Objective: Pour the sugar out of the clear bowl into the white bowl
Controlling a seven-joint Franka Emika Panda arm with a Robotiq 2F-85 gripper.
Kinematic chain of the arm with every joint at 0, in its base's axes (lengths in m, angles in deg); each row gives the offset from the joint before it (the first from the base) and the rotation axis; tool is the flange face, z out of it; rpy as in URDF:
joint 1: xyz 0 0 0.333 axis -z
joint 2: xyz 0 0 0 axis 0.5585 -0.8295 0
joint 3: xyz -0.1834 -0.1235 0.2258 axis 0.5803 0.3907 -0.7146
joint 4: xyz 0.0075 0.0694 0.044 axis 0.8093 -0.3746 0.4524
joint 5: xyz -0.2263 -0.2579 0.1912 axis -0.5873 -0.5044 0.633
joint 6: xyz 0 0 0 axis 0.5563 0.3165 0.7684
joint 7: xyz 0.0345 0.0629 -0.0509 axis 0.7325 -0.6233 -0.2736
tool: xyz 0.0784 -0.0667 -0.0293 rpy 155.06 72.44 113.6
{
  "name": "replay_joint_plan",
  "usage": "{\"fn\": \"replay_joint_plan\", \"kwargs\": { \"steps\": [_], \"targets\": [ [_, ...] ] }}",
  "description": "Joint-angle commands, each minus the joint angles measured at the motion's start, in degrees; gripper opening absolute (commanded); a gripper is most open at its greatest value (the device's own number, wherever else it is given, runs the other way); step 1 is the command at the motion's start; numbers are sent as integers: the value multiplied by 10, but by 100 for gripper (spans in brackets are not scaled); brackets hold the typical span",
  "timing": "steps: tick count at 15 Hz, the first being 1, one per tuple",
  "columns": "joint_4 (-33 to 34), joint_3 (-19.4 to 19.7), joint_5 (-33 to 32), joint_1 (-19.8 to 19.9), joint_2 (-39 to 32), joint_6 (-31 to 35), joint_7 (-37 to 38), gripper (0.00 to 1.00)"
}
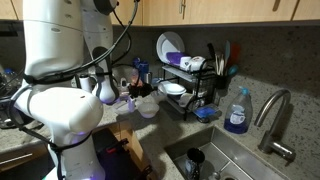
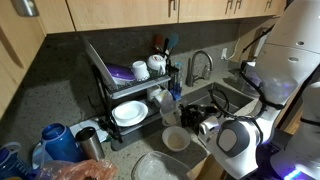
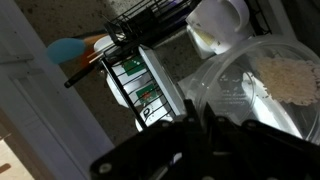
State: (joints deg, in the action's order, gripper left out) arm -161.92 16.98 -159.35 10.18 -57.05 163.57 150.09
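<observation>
Just one clear bowl (image 3: 248, 98)

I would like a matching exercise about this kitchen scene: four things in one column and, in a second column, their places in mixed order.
Things:
1. sugar
2. bottle of blue liquid
3. purple plate
4. blue jug

Places:
A. beside the faucet
B. standing in the upper tier of the black dish rack
C. inside the clear bowl
D. next to a metal cup

Pairs: 1-C, 2-A, 3-B, 4-D
</observation>
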Motion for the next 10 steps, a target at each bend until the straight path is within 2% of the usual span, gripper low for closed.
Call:
{"fn": "replay_joint_plan", "kwargs": {
  "steps": [1,10],
  "targets": [
    [7,-6,-1,5,-5,-20,-11,2],
    [9,-6,-2,6,-7,-37,-12,2]
  ]
}}
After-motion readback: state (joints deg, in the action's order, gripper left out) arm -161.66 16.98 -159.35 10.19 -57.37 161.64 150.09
